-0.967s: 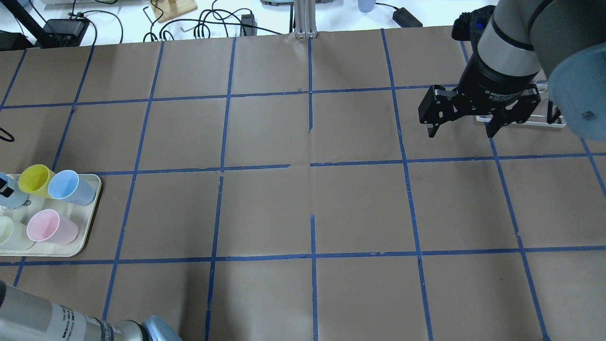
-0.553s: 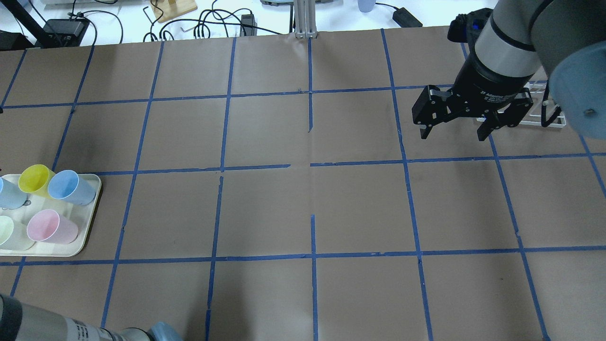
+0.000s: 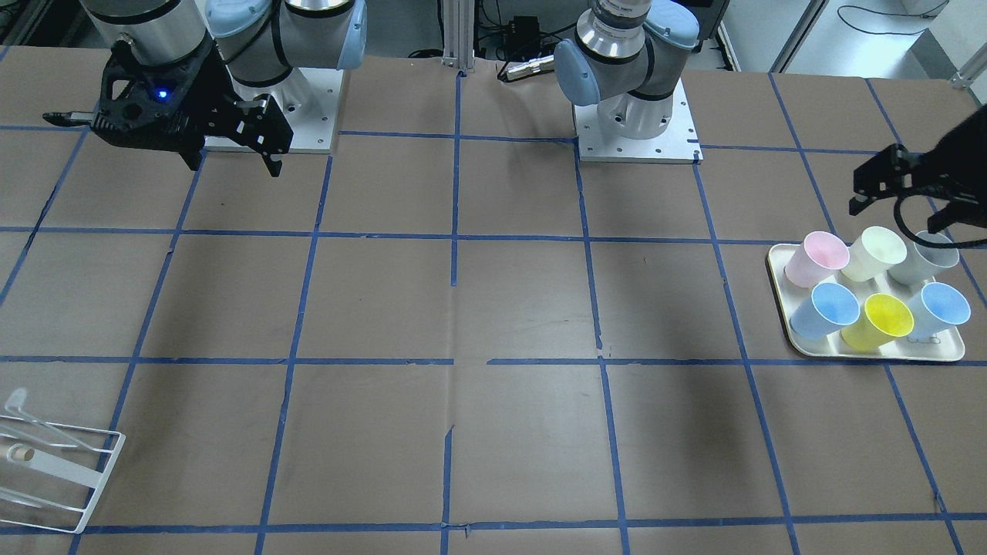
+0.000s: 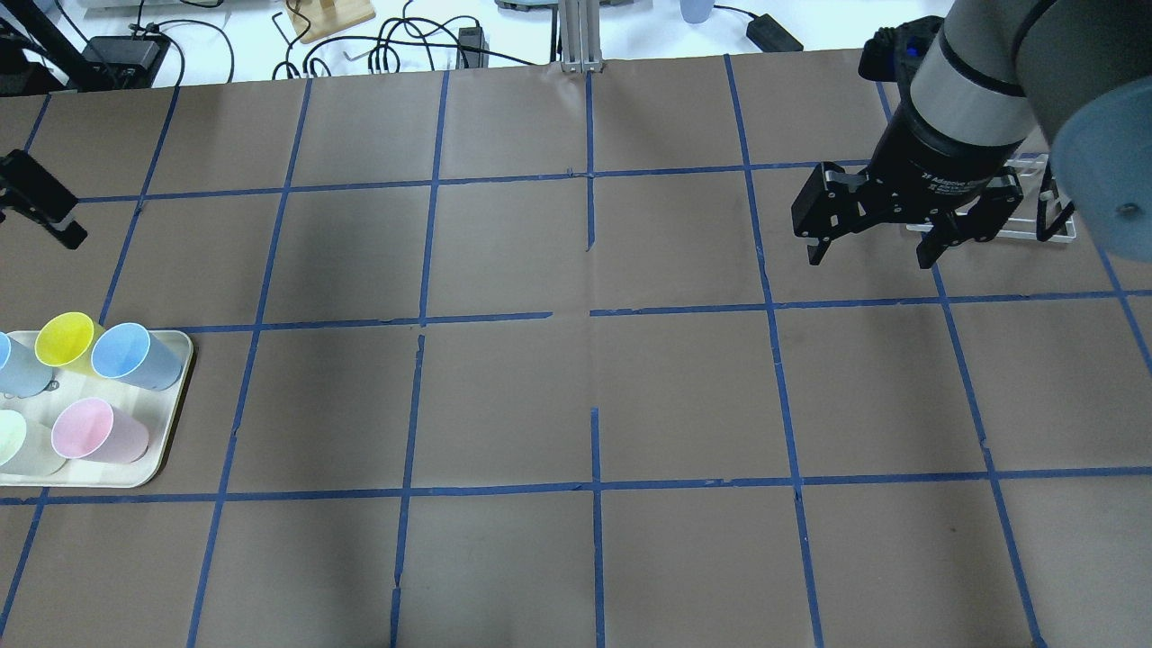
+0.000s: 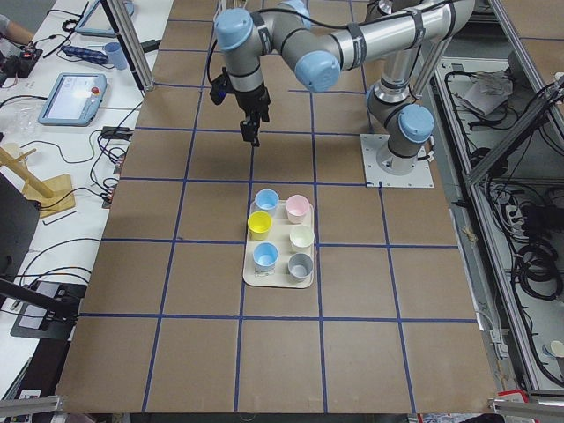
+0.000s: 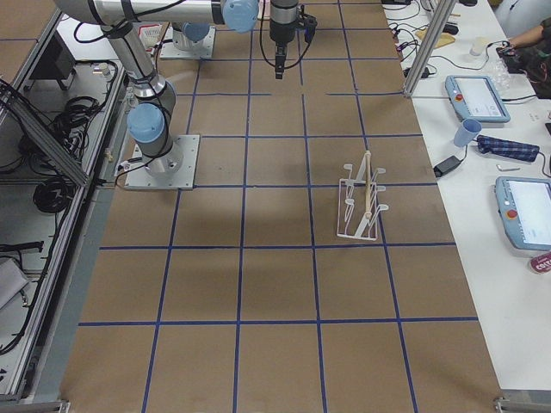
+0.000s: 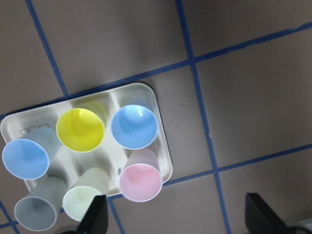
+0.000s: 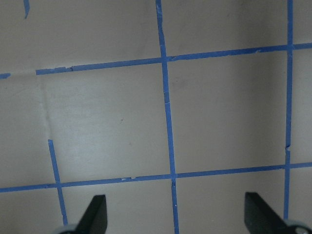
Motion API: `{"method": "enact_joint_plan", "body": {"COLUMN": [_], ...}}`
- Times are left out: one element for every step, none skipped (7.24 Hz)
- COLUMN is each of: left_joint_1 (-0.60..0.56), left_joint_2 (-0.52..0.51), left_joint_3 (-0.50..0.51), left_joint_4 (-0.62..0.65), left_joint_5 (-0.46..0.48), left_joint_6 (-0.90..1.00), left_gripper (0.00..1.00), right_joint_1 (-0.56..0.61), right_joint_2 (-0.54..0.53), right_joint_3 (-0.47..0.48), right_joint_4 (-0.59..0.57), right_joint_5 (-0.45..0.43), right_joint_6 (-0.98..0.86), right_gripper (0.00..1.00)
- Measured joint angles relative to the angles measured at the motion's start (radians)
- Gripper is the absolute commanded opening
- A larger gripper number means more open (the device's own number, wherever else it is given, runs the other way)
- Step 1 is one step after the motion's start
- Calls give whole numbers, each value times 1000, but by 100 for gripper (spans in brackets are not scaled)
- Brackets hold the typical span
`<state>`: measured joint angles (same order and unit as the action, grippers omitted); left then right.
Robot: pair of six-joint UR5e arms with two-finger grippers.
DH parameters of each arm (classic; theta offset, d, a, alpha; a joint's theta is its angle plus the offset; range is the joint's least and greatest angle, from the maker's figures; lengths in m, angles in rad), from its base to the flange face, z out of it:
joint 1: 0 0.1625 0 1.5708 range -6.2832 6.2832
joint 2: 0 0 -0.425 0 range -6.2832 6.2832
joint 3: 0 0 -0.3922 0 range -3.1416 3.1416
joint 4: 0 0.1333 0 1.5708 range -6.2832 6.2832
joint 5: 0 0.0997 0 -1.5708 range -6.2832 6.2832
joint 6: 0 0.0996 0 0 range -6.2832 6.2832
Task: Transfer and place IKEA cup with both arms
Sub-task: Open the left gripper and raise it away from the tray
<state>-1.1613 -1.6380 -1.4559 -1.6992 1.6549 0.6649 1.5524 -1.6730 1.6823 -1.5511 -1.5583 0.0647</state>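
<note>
The pale blue IKEA cup (image 3: 944, 304) stands upright at the outer end of the cream tray (image 3: 879, 351). It also shows in the overhead view (image 4: 11, 371) and in the left wrist view (image 7: 25, 158). A deeper sky-blue cup (image 3: 831, 305) stands at the tray's other end. My left gripper (image 3: 898, 216) is open and empty. It hangs high off the tray's blue-and-yellow side, clear of the cups (image 7: 178, 219). My right gripper (image 4: 868, 258) is open and empty, high over the far right of the table.
The tray also holds yellow (image 3: 885, 316), pink (image 3: 816, 250), pale green (image 3: 881, 250) and grey (image 3: 928, 258) cups. A white wire rack (image 3: 46, 462) lies on the right side of the table. Cables and a wooden stand line the far table edge.
My left gripper has gone from beside the pale blue cup up and away from the tray, empty; its forearm left the overhead view's bottom. The right gripper shifted only slightly.
</note>
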Motion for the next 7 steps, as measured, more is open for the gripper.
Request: {"method": "enact_joint_plan", "body": {"left_joint_1": [-94,-190,-281,-366,-431,-468,-481], "left_joint_2": [44,72,85,88,88,92,99], "left_joint_3": [-11,-21,-30,-37,-50,-82,-120], "left_joint_4": [-4,-3,2,15,45,96,153], "left_joint_5": [-9,-17,-25,-29,-29,-28,-29], "left_joint_6": [-99,-216,-346,-476,-567,-606,-620], "left_gripper": [98,98,98,94,95,99,100], "right_joint_1": [2,2,3,3,3,3,2], "right_joint_2": [-1,-2,-2,-2,-2,-2,-2], "right_joint_3": [-3,-7,-8,-7,-5,-4,-4], "right_joint_4": [0,0,0,0,-1,-1,-1], "right_joint_5": [-2,-2,-2,-4,-6,-6,-6], "right_joint_6": [2,6,8,9,9,10,9], "right_gripper": [100,100,100,100,100,100,100]}}
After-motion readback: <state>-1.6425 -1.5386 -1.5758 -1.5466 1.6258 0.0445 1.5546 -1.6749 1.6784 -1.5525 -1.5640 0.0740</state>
